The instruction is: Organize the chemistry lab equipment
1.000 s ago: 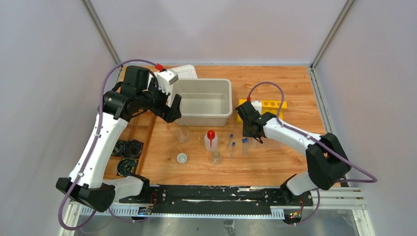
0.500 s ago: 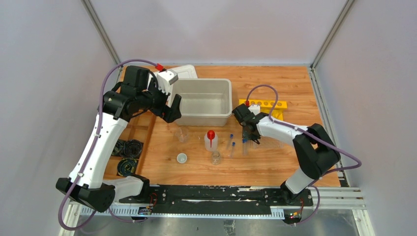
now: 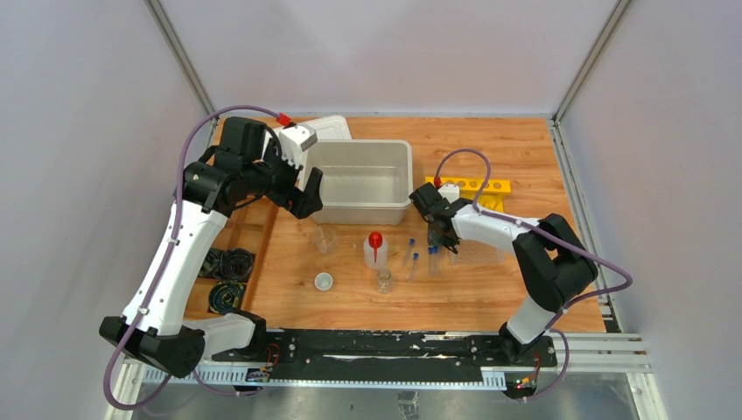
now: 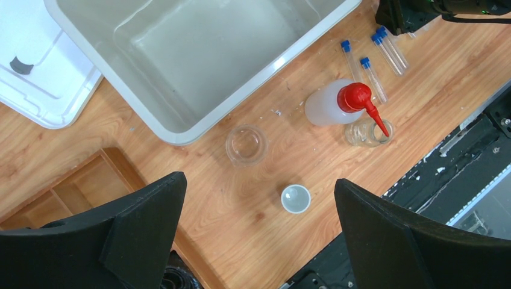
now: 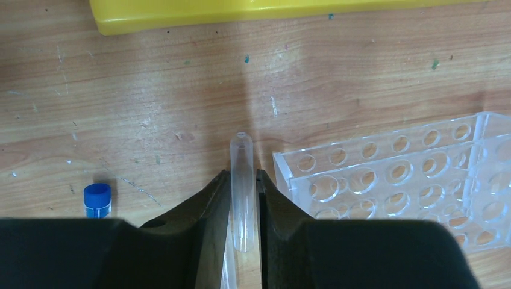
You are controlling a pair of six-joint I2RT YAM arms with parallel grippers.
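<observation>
My right gripper (image 5: 243,176) is shut on a clear test tube (image 5: 241,150), held low over the wood beside a clear acrylic rack (image 5: 391,174). In the top view it (image 3: 440,236) hangs over the blue-capped test tubes (image 3: 434,259). Another blue cap (image 5: 97,199) lies to its left. My left gripper (image 3: 306,197) is open and empty above the bin's left end. Below it (image 4: 259,183) stand a glass beaker (image 4: 246,144), a tiny white cup (image 4: 296,198), the white squeeze bottle (image 4: 328,105) with red nozzle, a small flask (image 4: 364,132) and test tubes (image 4: 373,78).
A grey bin (image 3: 359,144) sits at the back centre with a white lid (image 3: 328,127) behind it. A yellow rack (image 3: 468,185) lies behind the right gripper. A wooden tray with black cable coils (image 3: 232,262) is at the left.
My right gripper has moved down to the test tubes, with its elbow swinging inward. The left arm has not moved.
</observation>
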